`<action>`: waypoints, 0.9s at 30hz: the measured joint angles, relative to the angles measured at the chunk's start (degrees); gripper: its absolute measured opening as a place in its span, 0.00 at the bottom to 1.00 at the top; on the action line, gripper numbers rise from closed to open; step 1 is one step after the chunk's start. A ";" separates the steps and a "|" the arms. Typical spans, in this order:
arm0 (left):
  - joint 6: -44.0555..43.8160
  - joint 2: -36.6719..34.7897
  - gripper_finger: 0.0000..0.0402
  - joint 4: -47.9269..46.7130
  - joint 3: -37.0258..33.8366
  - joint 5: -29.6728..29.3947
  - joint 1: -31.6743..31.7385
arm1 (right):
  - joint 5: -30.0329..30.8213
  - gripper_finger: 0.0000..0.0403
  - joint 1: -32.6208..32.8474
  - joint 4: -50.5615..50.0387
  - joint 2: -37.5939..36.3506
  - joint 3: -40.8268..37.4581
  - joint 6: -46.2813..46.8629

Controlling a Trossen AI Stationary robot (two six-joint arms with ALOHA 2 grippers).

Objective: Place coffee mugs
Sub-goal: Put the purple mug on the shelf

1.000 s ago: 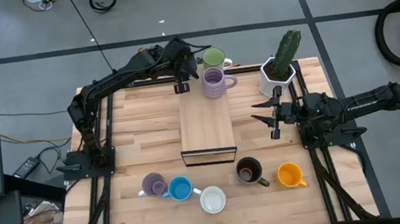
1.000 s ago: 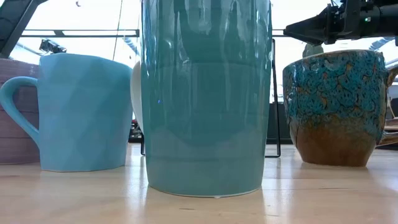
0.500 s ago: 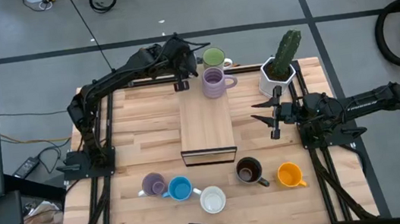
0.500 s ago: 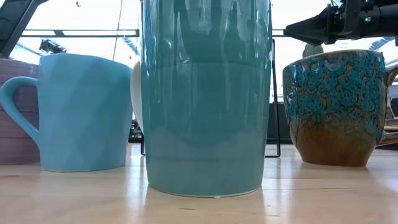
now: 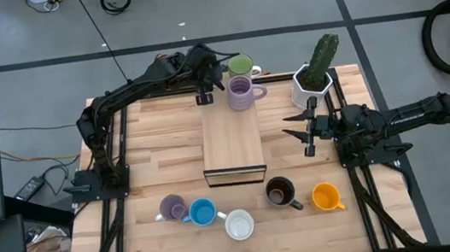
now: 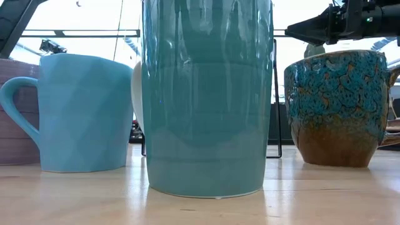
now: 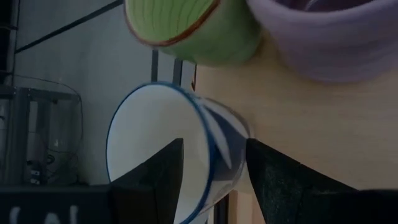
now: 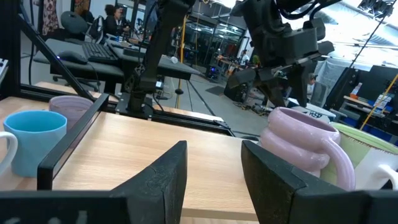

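Left end effector [image 7: 214, 152] is working at the table's [image 5: 151, 152] far edge, straddling the wall of a white blue-rimmed mug [image 7: 155, 149], one finger inside the mouth and one outside. Its fingers are spreading wider than a second ago, with a gap showing on the inner side, so it is likely letting go of this mug. The arm itself is barely shifting in the high view. The mug is sitting just beside the green mug [image 5: 241, 64] and the lilac mug [image 5: 241, 92], behind the wooden riser [image 5: 231, 138]; it looks tilted, but I cannot tell whether it is resting flat. That would make three mugs placed at the far side. A second lilac mug [image 5: 172, 208] and the blue mug [image 5: 202, 212], white mug [image 5: 239, 225], dark brown mug [image 5: 280, 192] and orange mug [image 5: 326, 196] are waiting along the near edge. Right end effector [image 5: 308, 137] is hovering right of the riser, fingers spread and empty.
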 joint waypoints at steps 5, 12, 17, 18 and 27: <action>0.57 0.00 0.45 0.03 0.00 -2.18 -1.19 | 0.00 0.39 0.00 0.00 0.00 0.00 -0.01; 1.27 -1.73 0.45 -0.02 0.45 -2.74 -1.92 | 0.00 0.39 0.01 -0.09 0.00 0.00 -0.01; 0.48 -5.56 0.45 0.06 1.07 -1.41 -4.25 | 0.02 0.39 0.01 -0.31 0.00 0.00 -0.05; -0.17 -6.57 0.45 -1.45 1.09 1.03 -5.03 | 0.02 0.39 0.00 -0.33 0.00 0.00 -0.05; -24.69 -11.05 0.39 -15.06 1.16 32.32 -15.84 | 0.07 0.39 0.00 -0.50 0.00 0.00 -0.05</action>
